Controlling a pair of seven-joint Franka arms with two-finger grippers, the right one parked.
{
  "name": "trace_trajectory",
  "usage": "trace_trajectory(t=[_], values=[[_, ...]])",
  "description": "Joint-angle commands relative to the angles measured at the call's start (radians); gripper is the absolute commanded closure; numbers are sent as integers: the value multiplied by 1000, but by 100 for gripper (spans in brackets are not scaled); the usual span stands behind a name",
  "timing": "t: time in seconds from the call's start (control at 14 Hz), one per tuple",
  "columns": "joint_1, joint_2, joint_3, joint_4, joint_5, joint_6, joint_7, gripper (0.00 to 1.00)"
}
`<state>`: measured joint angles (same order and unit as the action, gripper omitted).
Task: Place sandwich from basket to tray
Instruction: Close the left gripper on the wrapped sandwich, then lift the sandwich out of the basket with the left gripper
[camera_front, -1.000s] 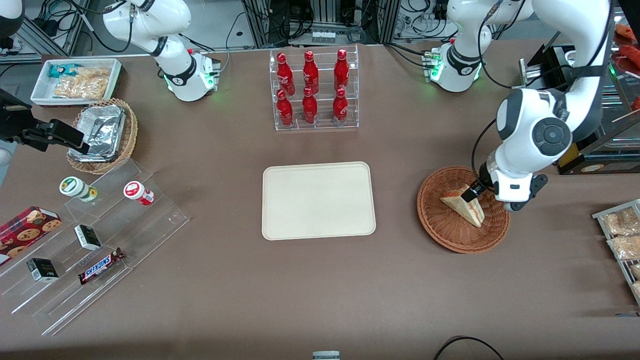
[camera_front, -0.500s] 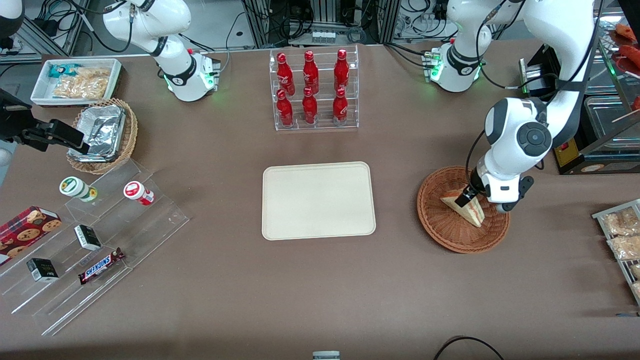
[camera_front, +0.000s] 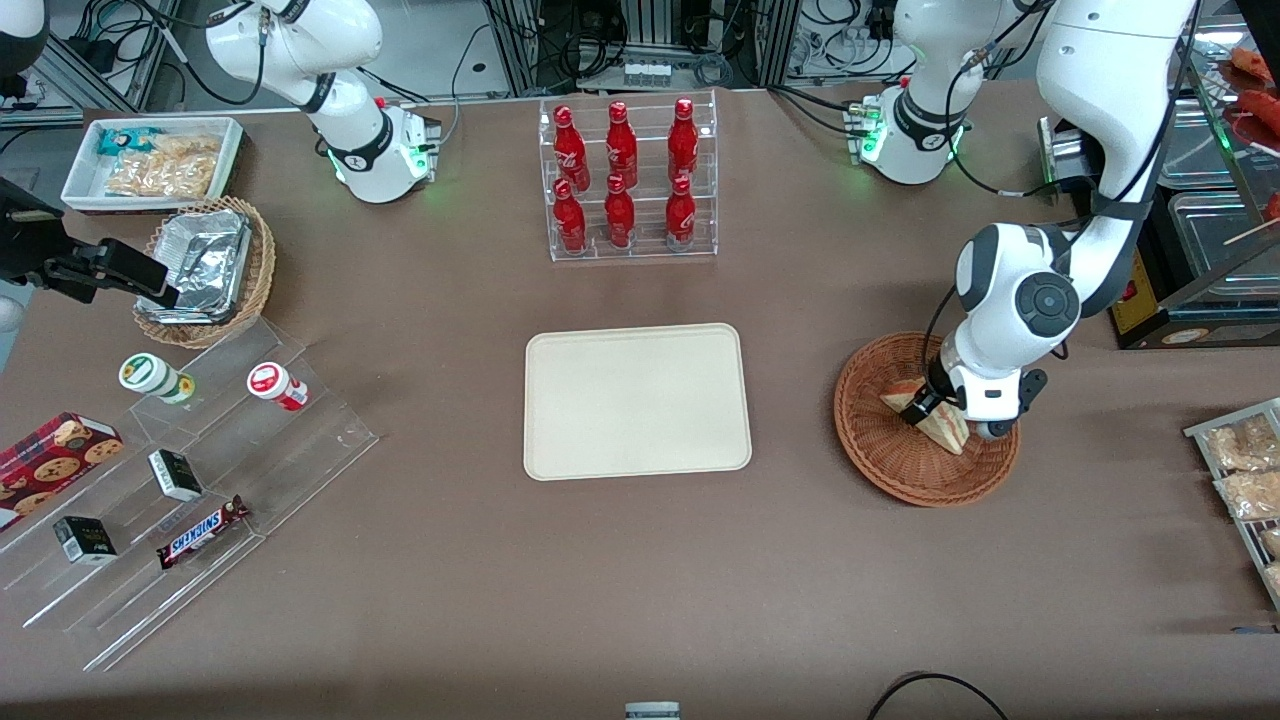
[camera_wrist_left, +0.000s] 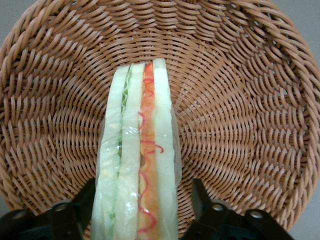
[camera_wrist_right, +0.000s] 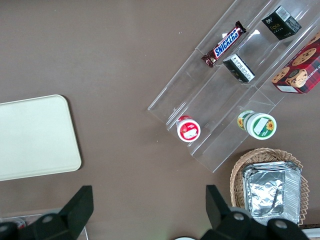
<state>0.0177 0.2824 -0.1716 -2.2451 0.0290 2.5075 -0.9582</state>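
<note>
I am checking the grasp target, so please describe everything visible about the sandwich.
The sandwich is a triangular wedge of pale bread with green and red-orange filling layers, in clear wrap. It stands on edge in the brown wicker basket, filling edge up. The gripper is down over it, open, one of its fingers on each side.

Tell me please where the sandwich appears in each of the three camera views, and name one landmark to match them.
Front view: sandwich lies in the wicker basket, under the gripper.
Left wrist view: sandwich stands on edge between the open fingers.
Right wrist view: not in it.
Shared landmark: the basket, in front and left wrist views.
</note>
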Motion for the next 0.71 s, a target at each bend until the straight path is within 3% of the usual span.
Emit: trace_trajectory(t=[0.0,0.14,0.43,0.64], values=[[1,-28,4,9,0,-4,7,85],[4,-80,7,39,0,-108,30,86],[-21,-115,-9,324,6,-531,33,85],[-142,-82,-20,487,5,-641,27,86]])
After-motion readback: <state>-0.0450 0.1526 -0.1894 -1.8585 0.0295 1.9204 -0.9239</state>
